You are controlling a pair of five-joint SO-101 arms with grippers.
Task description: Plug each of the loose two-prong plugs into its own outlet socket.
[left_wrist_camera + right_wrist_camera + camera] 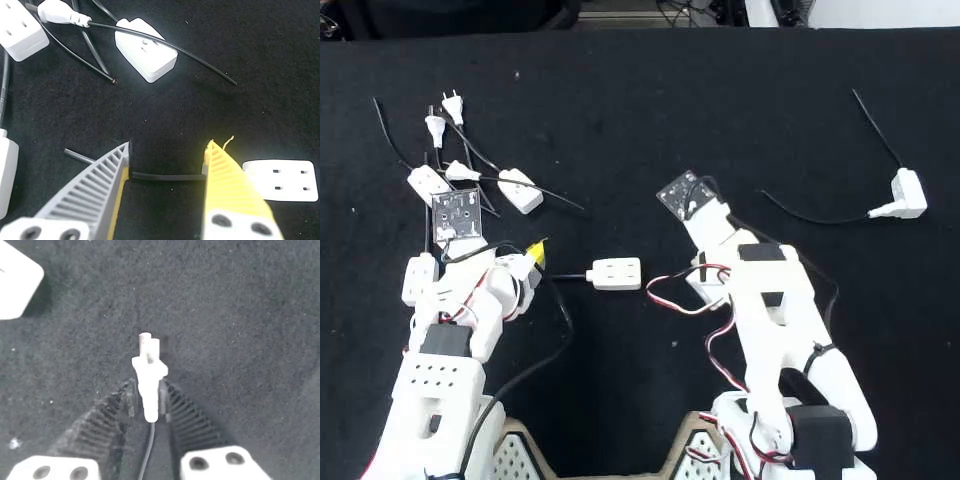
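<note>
The right jaws grip a white plug [149, 371] by its body. Its two prongs point away from the wrist over the black desk [240, 315], and its thin cord trails back between the jaws. The left jaws stand wide, one grey and one yellow, astride a black cord [167, 176] lying on the desk. A flat socket [281, 180] lies just beside the yellow one. Beyond them lies a second socket [146, 50], crossed by another cord. In the high view, three loose plugs [435, 127] [451, 100] lie at the far left, and a socket with a plug [906, 194] in it lies far right, well apart.
</note>
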